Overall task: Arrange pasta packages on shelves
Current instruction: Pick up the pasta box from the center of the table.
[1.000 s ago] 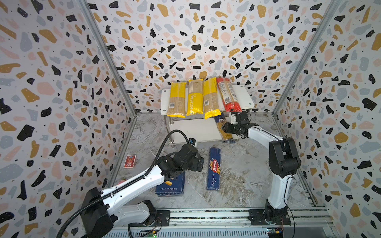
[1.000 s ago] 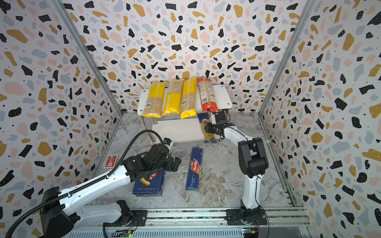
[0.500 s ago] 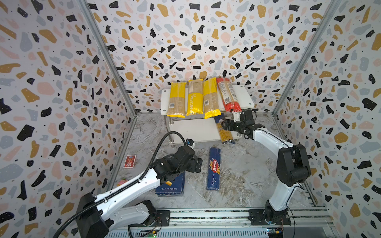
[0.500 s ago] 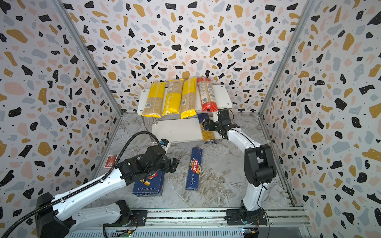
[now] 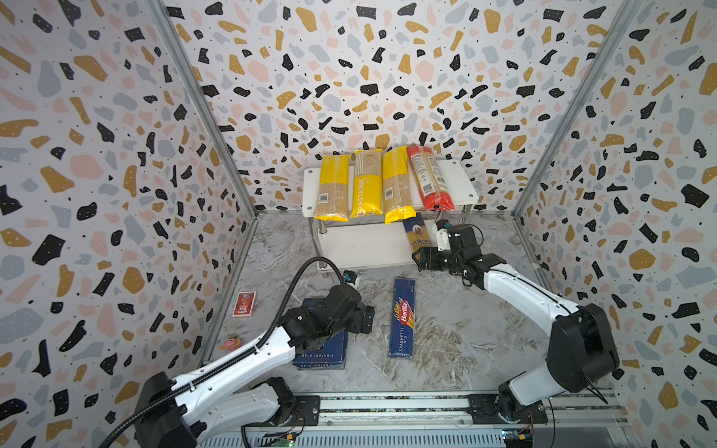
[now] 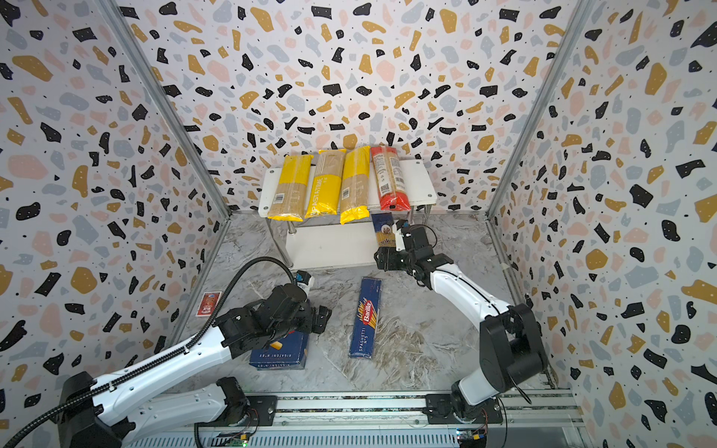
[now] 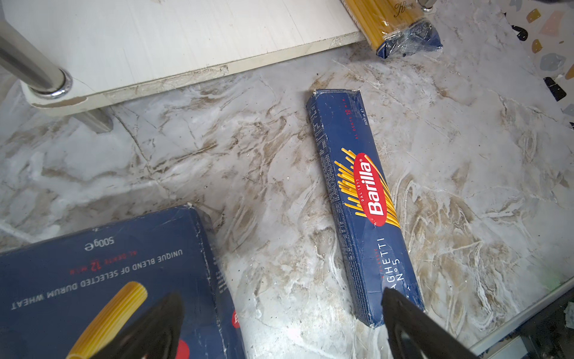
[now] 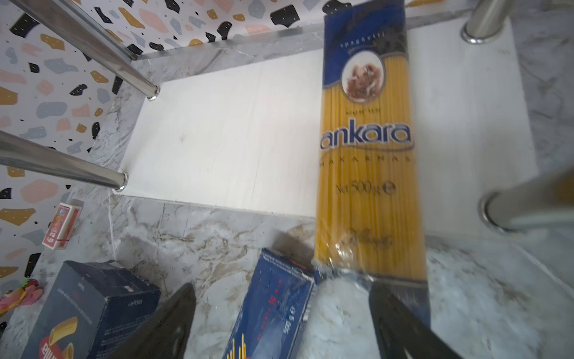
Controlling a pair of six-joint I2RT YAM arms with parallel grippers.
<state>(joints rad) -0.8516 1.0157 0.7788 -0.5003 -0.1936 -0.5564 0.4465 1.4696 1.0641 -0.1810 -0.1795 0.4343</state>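
**Ankara bag on lower board; both claws apart**

Your right gripper [image 8: 281,286] has its fingers spread and clamps nothing. The ankara bag [image 8: 366,140] lies on the lower board of the shelves [image 5: 364,244], with its near end blurred and overhanging. Left gripper [image 7: 279,295] is also spread. The left arm hides most of the wide box [image 5: 322,349]. Narrow box [image 5: 403,316] lies at centre floor. Yellow bags [image 5: 366,182] and red-orange bag [image 5: 428,178] are on the top board.
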